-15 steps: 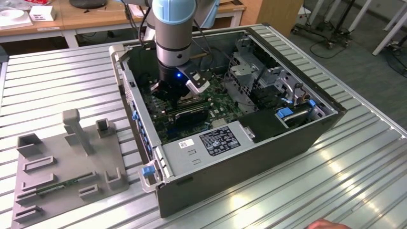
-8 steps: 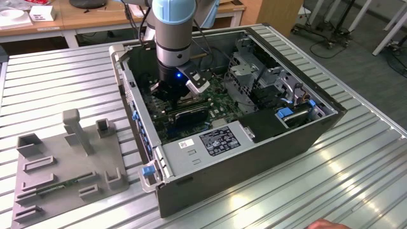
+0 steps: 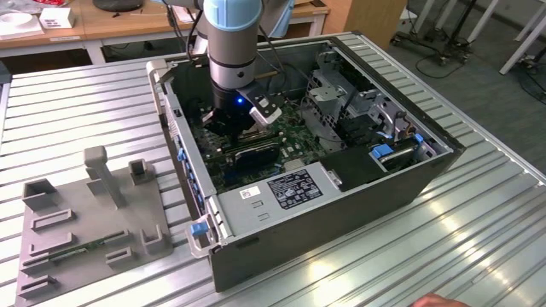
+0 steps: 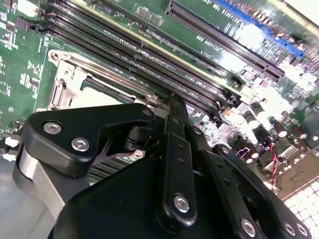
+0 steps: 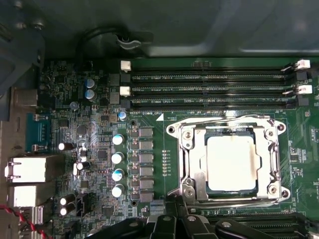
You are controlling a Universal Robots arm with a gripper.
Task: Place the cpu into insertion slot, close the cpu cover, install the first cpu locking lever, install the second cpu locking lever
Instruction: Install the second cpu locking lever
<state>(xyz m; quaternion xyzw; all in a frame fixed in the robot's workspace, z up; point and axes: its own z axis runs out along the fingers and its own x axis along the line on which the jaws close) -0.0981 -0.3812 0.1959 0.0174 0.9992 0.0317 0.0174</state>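
Fieldwork at an open computer case (image 3: 444,160) on a slatted table (image 3: 410,256). Grey fixture plate (image 3: 94,224) at 8 o'clock from the case in the exterior view, well apart from the work. Gripper (image 3: 234,125) down inside the case, over the motherboard (image 5: 99,129).

Cpu (image 5: 232,163) already seated flat in its socket, beside the memory slots (image 5: 209,89); also seen past the gripper in the second wrist view (image 4: 94,97). Cpu cover (image 5: 193,149) apparently lying down around the chip, pale top showing through its open centre. Judged past placement and into the cover or lever stage; cannot tell whether the wire levers are latched.

Gripper (image 5: 178,215) just beside the socket's edge, pincer drawn together to a narrow tip (image 4: 172,102), nothing in its grasp. Work this near the socket calls for fine, light contact.

White label (image 3: 295,190) at 5 o'clock from the gripper in the exterior view; small white board lettering near the slots. Print not read off.
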